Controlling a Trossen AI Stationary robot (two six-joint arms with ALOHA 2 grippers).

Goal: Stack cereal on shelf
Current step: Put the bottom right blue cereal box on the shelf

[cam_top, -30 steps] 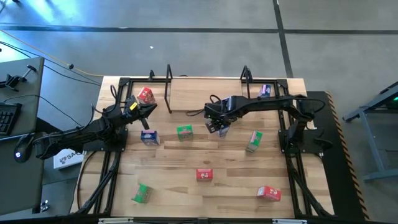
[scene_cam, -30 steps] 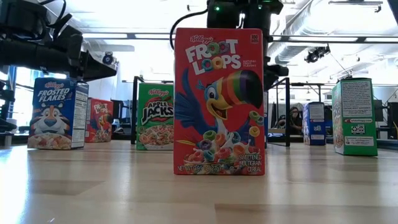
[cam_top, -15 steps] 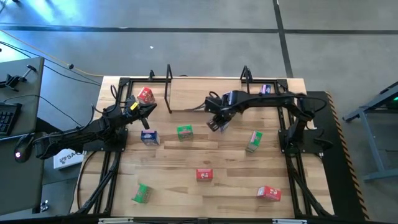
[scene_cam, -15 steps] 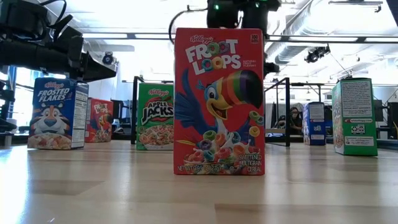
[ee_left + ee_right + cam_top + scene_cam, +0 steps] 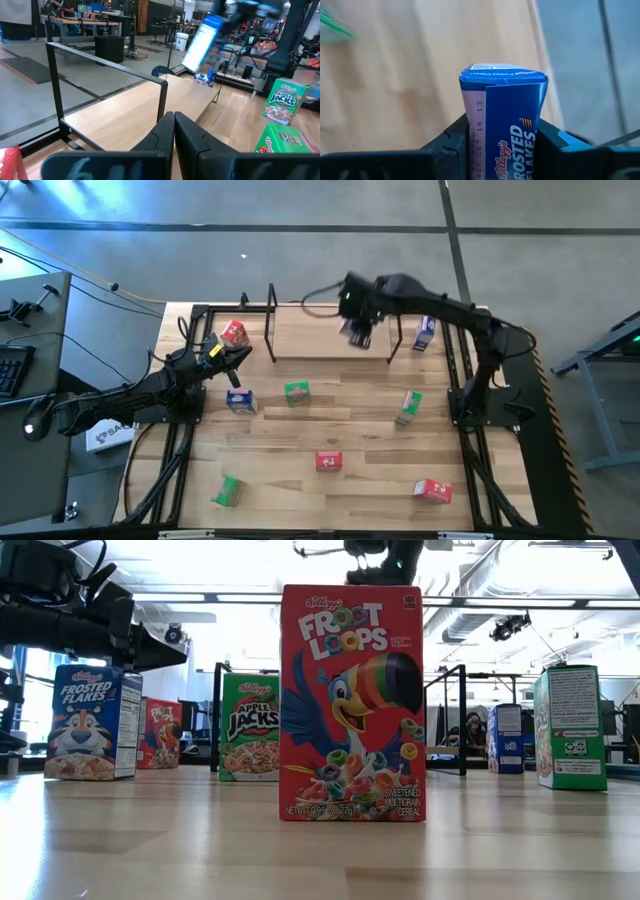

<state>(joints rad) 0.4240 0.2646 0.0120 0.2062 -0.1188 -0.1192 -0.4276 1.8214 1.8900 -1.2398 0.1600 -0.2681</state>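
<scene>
My right gripper (image 5: 358,332) is shut on a blue and white cereal box (image 5: 505,125) in the air over the shelf's light board (image 5: 320,330), between its black end frames (image 5: 272,320). The box also shows tilted in the left wrist view (image 5: 202,42). My left gripper (image 5: 240,358) is shut and empty at the table's left, beside a red box (image 5: 234,333). Another blue box (image 5: 424,332) stands at the shelf's right end. A blue box (image 5: 241,401), green boxes (image 5: 296,392) and red boxes (image 5: 329,461) stand on the table. My right gripper pinches the blue box between its two fingers (image 5: 451,137), on two opposite sides (image 5: 470,135). The box's closed end flap (image 5: 502,75) sticks out past the fingertips. The box is lifted clear, tilted, above the shelf board.
A green box (image 5: 408,407) stands at the mid right, a green box (image 5: 228,491) at the near left and a red box (image 5: 433,491) at the near right. In the low view a red box (image 5: 352,700) stands close to the camera.
My right gripper has risen and gone toward the table's far edge with the blue box. The box has come up clear of the table and now hangs over the shelf board.
</scene>
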